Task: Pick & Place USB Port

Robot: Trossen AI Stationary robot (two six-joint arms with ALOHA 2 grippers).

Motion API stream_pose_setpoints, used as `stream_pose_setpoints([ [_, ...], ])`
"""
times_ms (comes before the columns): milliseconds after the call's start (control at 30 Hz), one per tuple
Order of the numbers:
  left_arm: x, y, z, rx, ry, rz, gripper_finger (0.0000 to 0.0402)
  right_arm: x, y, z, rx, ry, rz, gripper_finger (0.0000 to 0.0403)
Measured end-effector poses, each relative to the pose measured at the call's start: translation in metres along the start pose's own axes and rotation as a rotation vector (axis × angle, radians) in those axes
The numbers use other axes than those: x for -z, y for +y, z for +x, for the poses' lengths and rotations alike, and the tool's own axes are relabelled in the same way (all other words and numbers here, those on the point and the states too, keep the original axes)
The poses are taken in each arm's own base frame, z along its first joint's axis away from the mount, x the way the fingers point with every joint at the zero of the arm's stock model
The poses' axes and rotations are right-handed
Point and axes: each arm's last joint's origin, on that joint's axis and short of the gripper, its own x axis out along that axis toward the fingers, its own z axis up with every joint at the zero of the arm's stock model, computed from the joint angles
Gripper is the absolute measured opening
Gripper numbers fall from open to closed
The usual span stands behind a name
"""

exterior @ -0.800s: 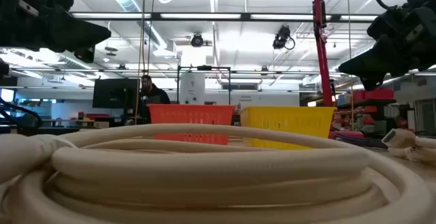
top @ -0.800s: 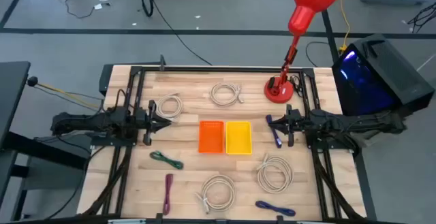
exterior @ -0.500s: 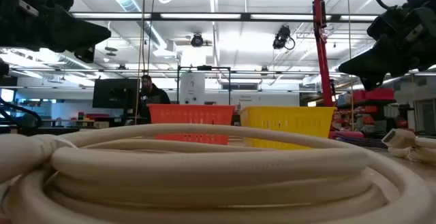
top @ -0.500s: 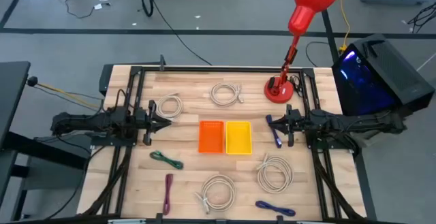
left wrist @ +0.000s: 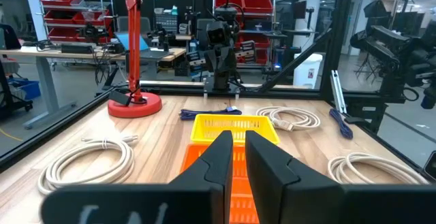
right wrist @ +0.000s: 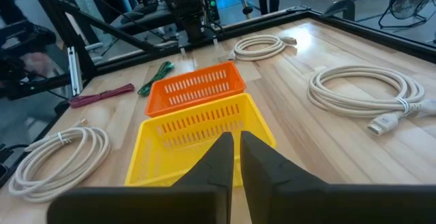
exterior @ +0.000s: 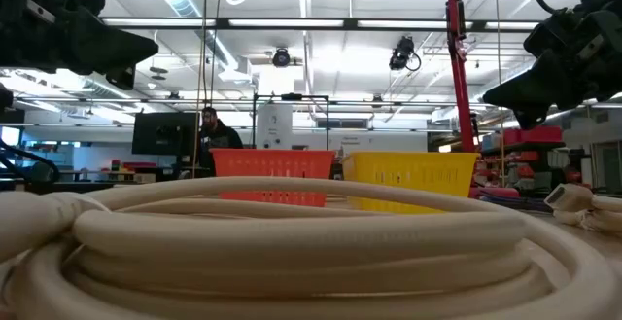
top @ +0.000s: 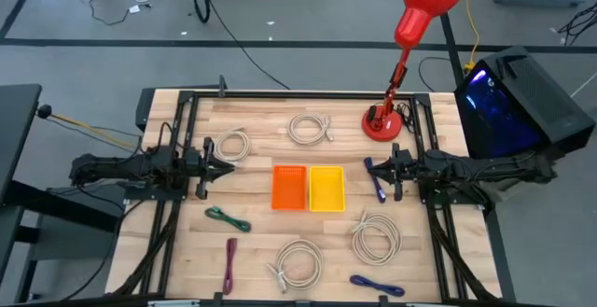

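Observation:
An orange bin (top: 289, 188) and a yellow bin (top: 326, 188) sit side by side at the table's middle. Cables lie around them: white coils (top: 233, 145) (top: 310, 128) (top: 376, 235) (top: 298, 260), a green cable (top: 229, 219), a maroon cable (top: 229, 263) and two blue cables (top: 378, 178) (top: 378, 286). My left gripper (top: 224, 167) hovers left of the orange bin, slightly open and holding nothing (left wrist: 238, 137). My right gripper (top: 371, 170) hovers right of the yellow bin, above one blue cable, shut and holding nothing (right wrist: 236, 137).
A red desk lamp (top: 382, 120) stands at the far right of the table, its pole rising in the low view (exterior: 455, 77). A black frame (top: 187, 102) borders the table. A thick white coil (exterior: 292, 242) fills the low view's foreground.

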Motion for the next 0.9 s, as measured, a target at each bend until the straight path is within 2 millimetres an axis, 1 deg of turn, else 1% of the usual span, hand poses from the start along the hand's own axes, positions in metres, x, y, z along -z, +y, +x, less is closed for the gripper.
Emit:
stream_pose_setpoints([
  [667, -0.001, 0.000, 0.000, 0.000, -0.009, -0.001, 0.0044, 0.000, 0.000, 0.000, 0.000, 0.000, 0.000, 0.0031],
  [800, -0.009, 0.000, 0.000, 0.004, -0.096, -0.008, 0.0044, 0.000, 0.000, 0.000, 0.000, 0.000, 0.000, 0.0031],
  [900, -0.017, 0.000, -0.002, -0.010, -0.182, -0.082, 0.0044, 0.000, 0.000, 0.000, 0.000, 0.000, 0.000, 0.0031],
])
